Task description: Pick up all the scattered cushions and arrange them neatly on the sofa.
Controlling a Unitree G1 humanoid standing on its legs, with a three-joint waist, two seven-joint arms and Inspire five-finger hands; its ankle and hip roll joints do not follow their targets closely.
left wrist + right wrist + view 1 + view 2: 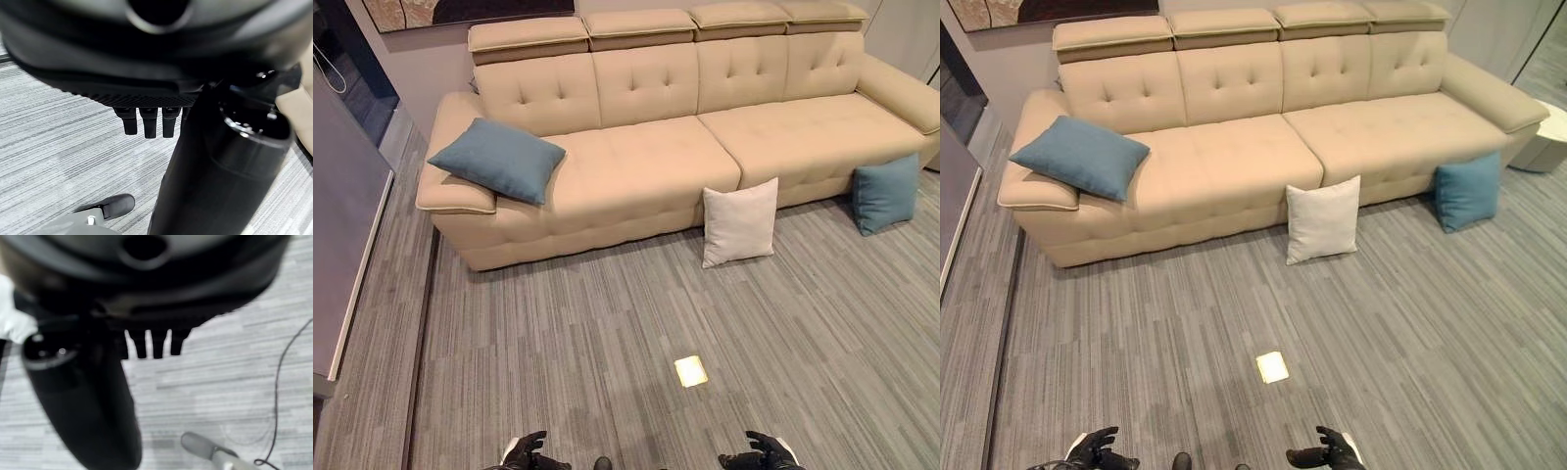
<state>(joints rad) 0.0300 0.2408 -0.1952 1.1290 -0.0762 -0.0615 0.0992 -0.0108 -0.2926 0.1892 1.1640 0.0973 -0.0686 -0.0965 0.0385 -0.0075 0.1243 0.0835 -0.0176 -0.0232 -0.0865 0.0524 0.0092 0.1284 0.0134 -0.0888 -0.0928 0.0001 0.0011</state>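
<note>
A long beige sofa (646, 166) spans the far side of the room. One blue cushion (499, 159) lies on its left seat against the armrest. A white cushion (739, 222) stands on the floor, leaning on the sofa's front at the middle. Another blue cushion (885, 192) leans against the sofa's front at the right end. My left hand (526, 453) and right hand (762, 454) hang low at the near edge, far from the cushions. In both wrist views, the left hand's fingers (149, 121) and the right hand's fingers (151, 342) are relaxed and hold nothing.
Grey striped carpet (607, 333) stretches between me and the sofa, with a small shiny metal plate set in it. A grey panel (347, 235) stands at the left. A pale low table (1547, 137) sits beyond the sofa's right armrest.
</note>
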